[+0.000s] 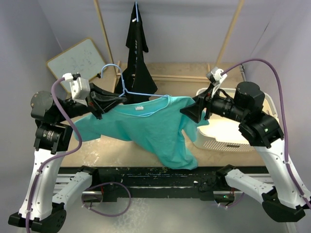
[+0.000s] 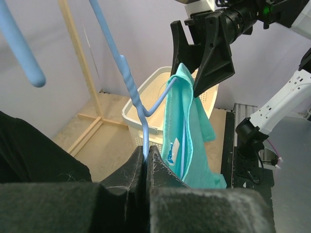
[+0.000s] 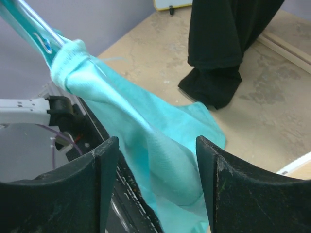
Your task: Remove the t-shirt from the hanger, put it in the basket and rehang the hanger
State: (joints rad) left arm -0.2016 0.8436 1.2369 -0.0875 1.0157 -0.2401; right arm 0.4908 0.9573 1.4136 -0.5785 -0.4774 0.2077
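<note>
A teal t-shirt (image 1: 155,127) hangs on a light blue wire hanger (image 1: 141,93), held in the air between my two arms. My left gripper (image 1: 122,100) is shut on the hanger's wire just below its hook. In the left wrist view the wire (image 2: 131,87) rises out of the closed jaws of that gripper (image 2: 146,151), with the shirt (image 2: 194,141) draped beyond. My right gripper (image 1: 192,112) is open at the shirt's right shoulder. In the right wrist view its fingers (image 3: 156,145) straddle the teal cloth (image 3: 146,121) without pinching it, and the hanger's end (image 3: 24,17) shows inside the sleeve.
A black garment (image 1: 138,53) hangs from a wooden rack (image 1: 103,34) behind the shirt. A white laundry basket (image 1: 228,133) stands on the table under my right arm. A small whiteboard (image 1: 77,60) leans at the back left.
</note>
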